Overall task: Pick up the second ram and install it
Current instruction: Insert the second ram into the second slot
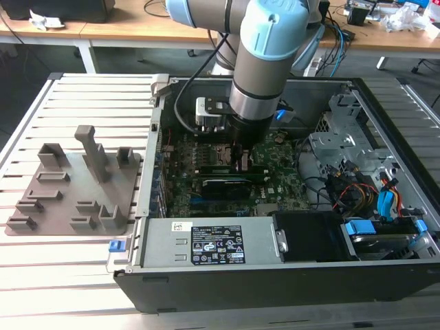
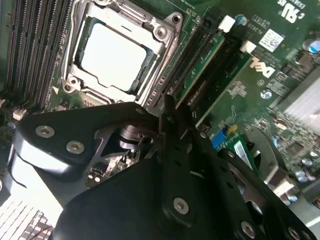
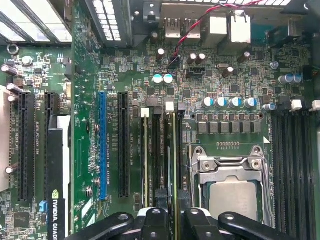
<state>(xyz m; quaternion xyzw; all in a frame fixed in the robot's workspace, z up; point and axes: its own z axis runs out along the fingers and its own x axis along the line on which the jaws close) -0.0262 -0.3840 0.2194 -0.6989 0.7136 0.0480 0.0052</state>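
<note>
On the exterior view's left, the grey fixture tray point(image 1: 72, 189) with its upright blocks sits on the slatted worktop point(image 1: 69, 275). To its right stands the open computer case point(image 1: 357, 268), and my arm reaches down into it over the motherboard point(image 1: 206, 199).

My end effector point(image 1: 242, 159) is low over the memory slots, just beside the processor socket point(image 1: 214, 151). In the first wrist view, my end effector point(image 3: 174, 220) has its fingers point(image 3: 155, 222) drawn in on either side of the second ram point(image 3: 173, 165), a thin green stick standing on edge in a slot between the black expansion slots point(image 3: 123, 145) and the processor socket point(image 3: 232, 190). I am not clamped on its upper edge. Whether it is fully seated I cannot tell.

In the second wrist view, my end effector point(image 2: 172, 120) sits at the near end of the same stick point(image 2: 202, 65), which runs away along its slot beside the socket point(image 2: 117, 52).
</note>
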